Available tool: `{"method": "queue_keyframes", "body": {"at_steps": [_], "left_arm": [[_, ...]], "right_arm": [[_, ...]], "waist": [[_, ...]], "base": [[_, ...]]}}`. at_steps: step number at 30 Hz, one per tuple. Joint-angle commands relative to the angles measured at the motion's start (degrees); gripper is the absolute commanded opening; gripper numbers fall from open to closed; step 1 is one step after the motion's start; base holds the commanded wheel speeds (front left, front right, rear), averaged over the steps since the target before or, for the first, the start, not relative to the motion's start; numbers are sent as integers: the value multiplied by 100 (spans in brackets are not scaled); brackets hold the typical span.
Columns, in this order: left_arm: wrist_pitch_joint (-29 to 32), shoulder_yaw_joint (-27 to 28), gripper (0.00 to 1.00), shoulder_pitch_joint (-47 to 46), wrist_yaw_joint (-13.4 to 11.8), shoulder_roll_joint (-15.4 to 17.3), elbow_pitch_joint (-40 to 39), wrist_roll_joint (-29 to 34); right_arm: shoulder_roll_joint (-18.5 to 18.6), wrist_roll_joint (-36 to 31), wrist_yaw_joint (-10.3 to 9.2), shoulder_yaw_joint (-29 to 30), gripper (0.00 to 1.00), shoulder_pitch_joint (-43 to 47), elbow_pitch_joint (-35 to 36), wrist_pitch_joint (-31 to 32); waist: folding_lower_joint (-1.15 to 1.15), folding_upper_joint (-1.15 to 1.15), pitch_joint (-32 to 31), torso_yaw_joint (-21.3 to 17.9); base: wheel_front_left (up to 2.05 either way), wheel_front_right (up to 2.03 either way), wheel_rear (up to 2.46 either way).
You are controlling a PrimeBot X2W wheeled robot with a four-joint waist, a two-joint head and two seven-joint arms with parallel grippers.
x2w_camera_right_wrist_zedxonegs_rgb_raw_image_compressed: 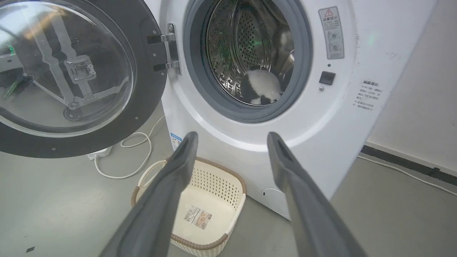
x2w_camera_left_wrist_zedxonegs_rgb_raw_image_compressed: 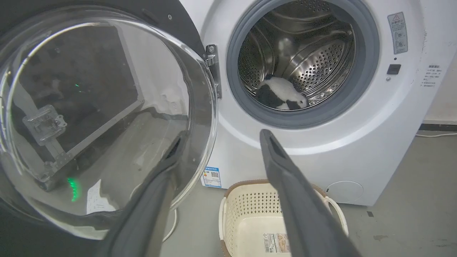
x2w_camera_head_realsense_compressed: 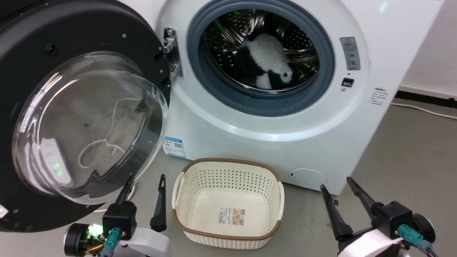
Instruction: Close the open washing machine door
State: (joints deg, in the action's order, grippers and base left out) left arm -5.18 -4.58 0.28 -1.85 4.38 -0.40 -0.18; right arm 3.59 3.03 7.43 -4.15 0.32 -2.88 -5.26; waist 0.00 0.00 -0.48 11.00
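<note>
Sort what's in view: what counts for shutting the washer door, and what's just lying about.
For the job:
washing machine door, swung wide open
washing machine
left gripper, open, near the door

Lying about:
basket, empty
plush toy inside the drum

Head view: high, close, looking down at washing machine (x2w_camera_head_realsense_compressed: pixel 257 142) front. Left wrist view: low, right beside open washing machine door (x2w_camera_left_wrist_zedxonegs_rgb_raw_image_compressed: pixel 107 107). Right wrist view: low, farther from door. All share drum mouth (x2w_camera_head_realsense_compressed: pixel 260 53), basket (x2w_camera_head_realsense_compressed: pixel 214 178).
</note>
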Motion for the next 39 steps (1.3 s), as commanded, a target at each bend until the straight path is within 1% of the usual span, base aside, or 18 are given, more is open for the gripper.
{"method": "queue_keyframes", "body": {"at_steps": [1, 13, 18, 32, 38, 39], "left_arm": [[-67, -23, 100, 82, -24, 34, -32, -12], [-211, -140, 100, 113, -81, 49, 17, -55], [-271, -187, 100, 104, -84, 77, 47, -52], [-438, -215, 100, 180, -212, 95, -36, -80], [-498, -263, 100, 186, -218, 96, -50, -93], [-521, -286, 2, 185, -195, 103, -63, -106]], "right_arm": [[43, 43, 2, -49, 100, -45, -30, -63], [84, 112, 3, -265, 100, -39, -119, -206], [76, 140, 3, -300, 100, -3, -133, -266], [87, 214, 4, -448, 100, 29, -191, -432], [92, 234, 4, -488, 100, 48, -217, -492], [91, 242, 4, -491, 100, 68, -221, -516]], "waist": [[0, 0, 3, 44], [0, 0, -52, 291], [0, 0, -63, 402], [0, 0, -79, 728], [0, 0, -81, 846], [0, 0, -80, 895]], "base": [[0, 0, 0], [0, 0, 0], [0, 0, 0], [0, 0, 0], [0, 0, 0], [0, 0, 0]]}}
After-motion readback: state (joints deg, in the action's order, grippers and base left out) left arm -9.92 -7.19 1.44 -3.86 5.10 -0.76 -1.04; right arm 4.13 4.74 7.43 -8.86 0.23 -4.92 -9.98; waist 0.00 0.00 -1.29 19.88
